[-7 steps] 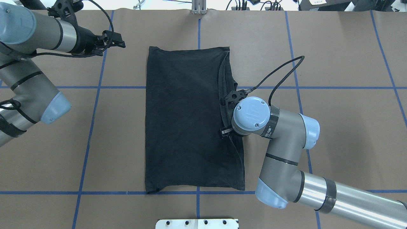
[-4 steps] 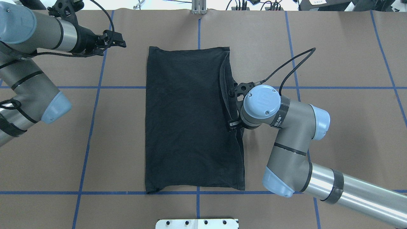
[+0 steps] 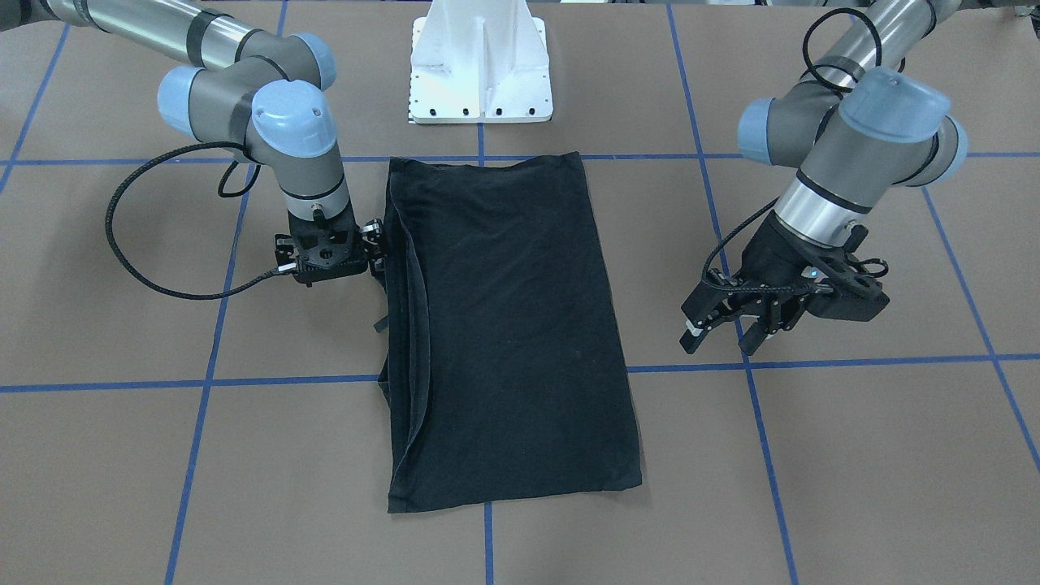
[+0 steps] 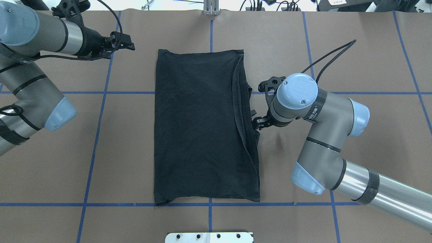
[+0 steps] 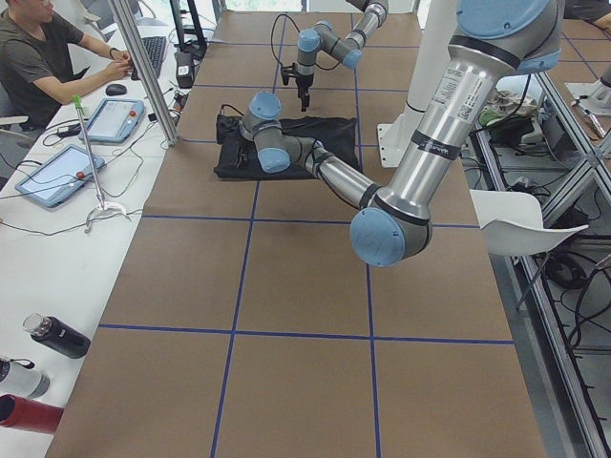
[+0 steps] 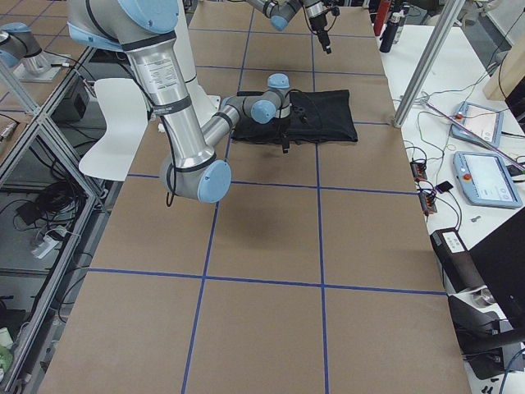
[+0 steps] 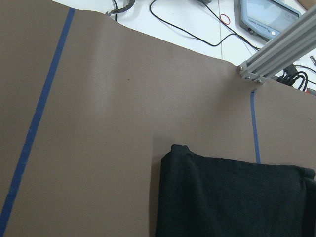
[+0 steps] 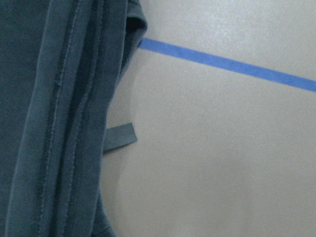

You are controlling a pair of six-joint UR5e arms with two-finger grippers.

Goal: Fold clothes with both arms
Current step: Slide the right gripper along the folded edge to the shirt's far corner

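Observation:
The black T-shirt (image 4: 199, 128) lies flat, folded into a long rectangle with its plain side up, in the middle of the table (image 4: 354, 50). Layered hems run along the shirt's (image 3: 504, 325) edge on my right-arm side, and a small tag (image 8: 118, 137) pokes out there. My right gripper (image 3: 375, 246) points down just beside that edge, open and holding nothing; the wrist hides most of the right gripper (image 4: 255, 119) from overhead. My left gripper (image 3: 719, 340) hovers open well off the other side of the shirt, and in the overhead view the left gripper (image 4: 126, 42) sits near the far left corner.
Blue tape lines (image 4: 101, 101) grid the brown table cover. The white pedestal base (image 3: 479, 65) stands at the robot's edge. An aluminium post (image 4: 211, 6) rises at the far edge. A person (image 5: 48, 57) sits at a side desk with tablets and bottles.
My right arm has drawn back off the shirt's edge, moving right and slightly toward the far side. The shirt stays flat. The left arm has hardly moved.

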